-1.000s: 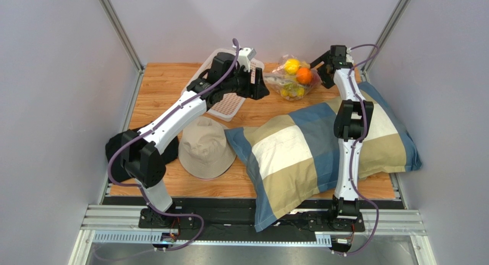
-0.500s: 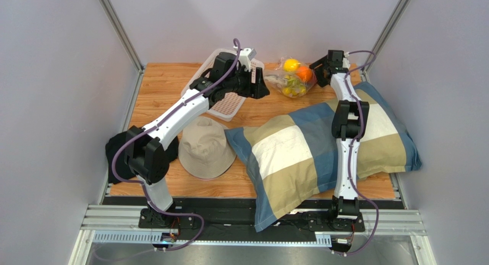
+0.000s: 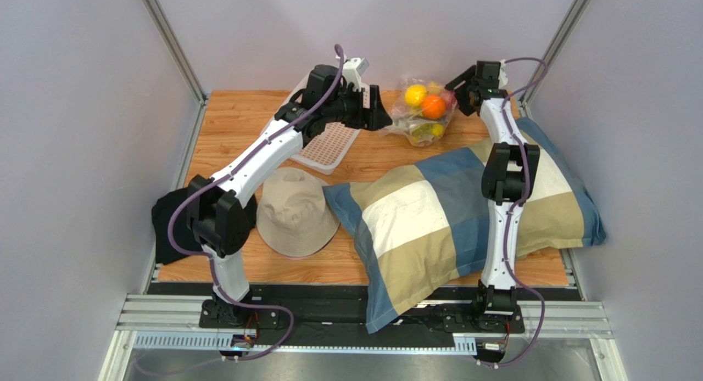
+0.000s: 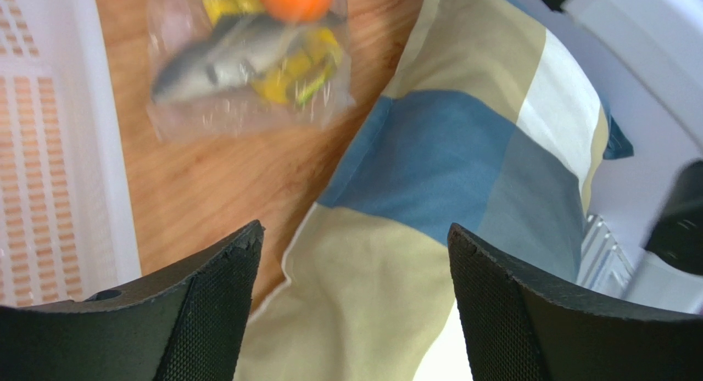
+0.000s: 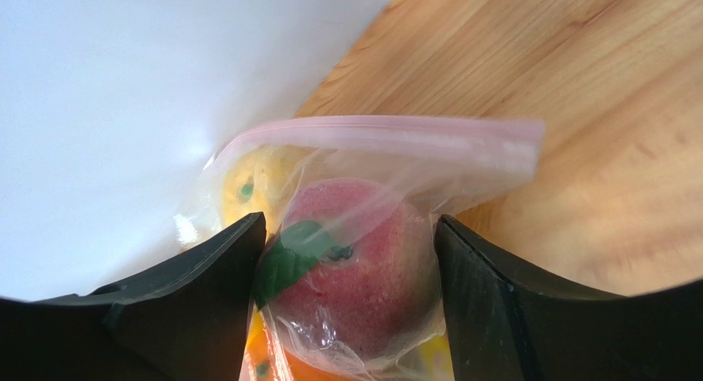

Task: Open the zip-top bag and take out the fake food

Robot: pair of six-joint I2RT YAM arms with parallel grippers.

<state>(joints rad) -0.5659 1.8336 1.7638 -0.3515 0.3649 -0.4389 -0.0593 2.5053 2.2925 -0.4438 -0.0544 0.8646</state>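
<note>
The clear zip-top bag (image 3: 422, 111) lies at the back of the table with fake food inside: a yellow fruit (image 3: 415, 94), an orange (image 3: 434, 107), a grey fish (image 4: 216, 61) and a pink fruit (image 5: 363, 262). Its pinkish zip strip (image 5: 396, 136) looks closed. My right gripper (image 3: 456, 96) is closed on the pink fruit at the bag's right end. In the right wrist view its fingers (image 5: 351, 233) straddle the pink fruit through the plastic. My left gripper (image 3: 382, 117) is open and empty just left of the bag. In the left wrist view its fingers (image 4: 355, 237) hang over the pillow's edge, with the bag (image 4: 247, 68) ahead.
A white mesh basket (image 3: 328, 146) sits under the left arm. A checked blue, beige and white pillow (image 3: 462, 208) fills the right half of the table. A beige hat (image 3: 294, 212) lies front left. The back wall is close behind the bag.
My left gripper has moved slightly back. My right gripper has shifted slightly up and back at the bag's end. The bag has shifted a little.
</note>
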